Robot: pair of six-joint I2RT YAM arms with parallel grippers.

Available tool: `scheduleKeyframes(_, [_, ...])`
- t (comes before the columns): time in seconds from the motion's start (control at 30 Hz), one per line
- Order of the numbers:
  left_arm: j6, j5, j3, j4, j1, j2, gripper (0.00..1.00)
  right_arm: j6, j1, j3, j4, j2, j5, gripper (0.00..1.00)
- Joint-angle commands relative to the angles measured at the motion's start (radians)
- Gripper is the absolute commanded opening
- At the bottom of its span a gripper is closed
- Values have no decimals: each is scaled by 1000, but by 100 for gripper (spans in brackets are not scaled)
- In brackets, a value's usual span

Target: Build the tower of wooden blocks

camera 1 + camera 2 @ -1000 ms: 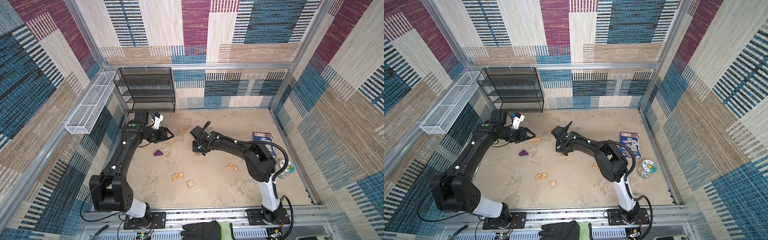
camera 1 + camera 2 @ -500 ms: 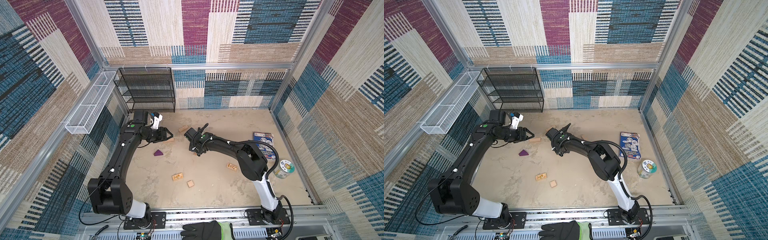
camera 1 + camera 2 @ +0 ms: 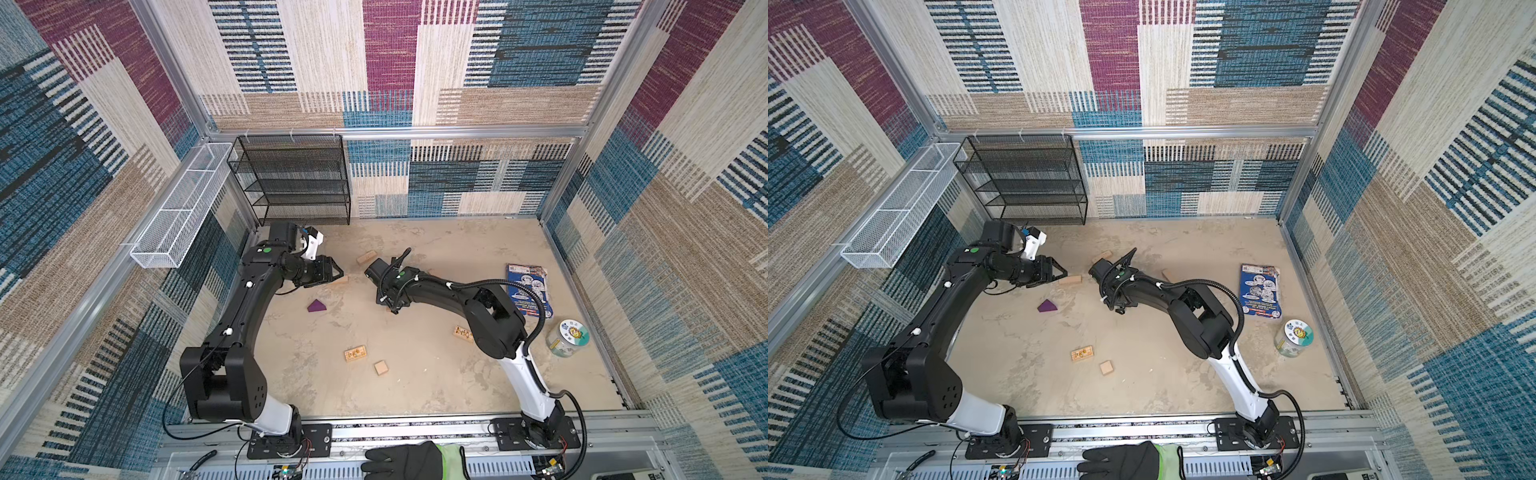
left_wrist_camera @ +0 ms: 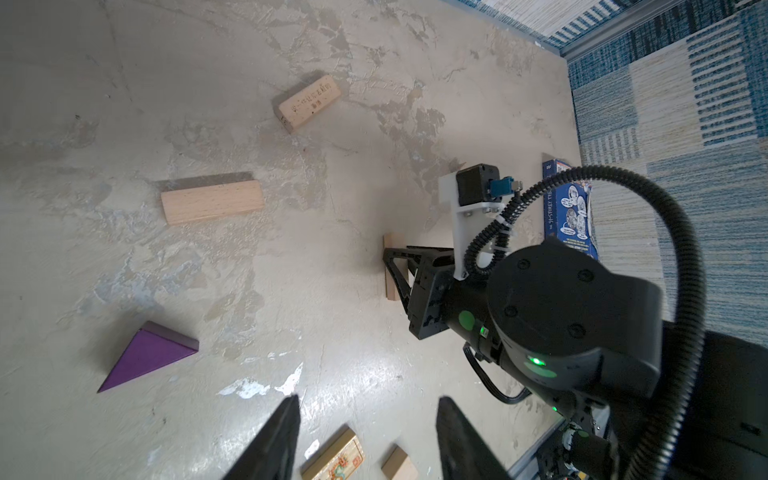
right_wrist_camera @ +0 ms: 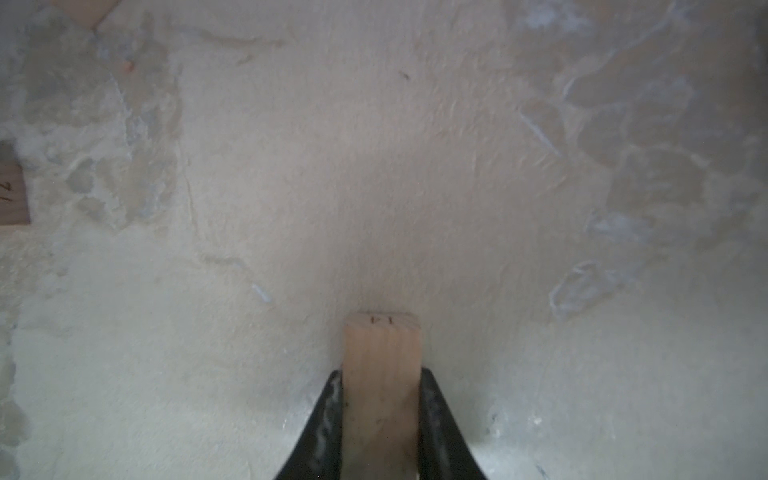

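My right gripper (image 5: pixel 380 395) is clamped on a pale wood block (image 5: pixel 380 345), with its two black fingers (image 5: pixel 328 415) pressing the block's long sides. In both top views it sits near the middle of the frame, low over the tabletop (image 3: pixel 415 386). I cannot tell whether the block touches the surface.

My left gripper (image 3: pixel 334 272) hangs left of centre with its jaws apart and nothing between them, just beside a plain block (image 3: pixel 340 280). A lettered block (image 3: pixel 368 257) lies a little higher in the frame, and the purple wedge (image 3: pixel 317 306) lies flat below the left gripper. Lower down, an orange-printed block (image 3: pixel 356 354) and a cube (image 3: pixel 381 368) lie near each other. A second orange-printed block (image 3: pixel 462 333) lies beside the right arm's elbow. Every loose piece lies singly on the surface.

The tabletop is beige plaster-like material, mottled with grey patches and scuffs, and it shows glare in the left wrist view. Patchwork woven panels (image 3: pixel 390 62) in blue, maroon, cream and tan wall the cell, framed in aluminium. A black mesh shelf (image 3: pixel 299 183) stands in the upper-left corner of the floor area, and a white wire basket (image 3: pixel 178 208) hangs on the left wall. A blue booklet (image 3: pixel 528 291) and a lidded jar (image 3: pixel 567 337) lie along the right edge. A black glove (image 3: pixel 409 459) rests at the bottom edge.
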Motion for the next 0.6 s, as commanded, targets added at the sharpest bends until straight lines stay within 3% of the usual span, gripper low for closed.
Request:
scheduleKeyframes(0.0, [12,17,7,-14,7,7,57,-4,4,-3,0,-2,24,5])
scheduleKeyframes(0.07, [13,9,7,-14,10,8,57,-9,4,-1,-2,2,20,9])
scheduleKeyframes(0.1, [13,4,7,-15,12,6,57,-16,4,1,1,4,17,18])
scheduleKeyframes(0.17, [13,-1,7,-16,16,4,57,-27,5,12,0,9,5,44])
scheduleKeyframes(0.23, [15,-6,7,-15,18,4,57,-45,4,26,-5,15,-6,52])
scheduleKeyframes(0.4, [15,-11,7,-17,26,6,57,-59,5,25,-9,4,-11,51])
scheduleKeyframes(0.57, [12,-5,9,-17,29,15,57,-60,4,3,-7,-8,-35,38])
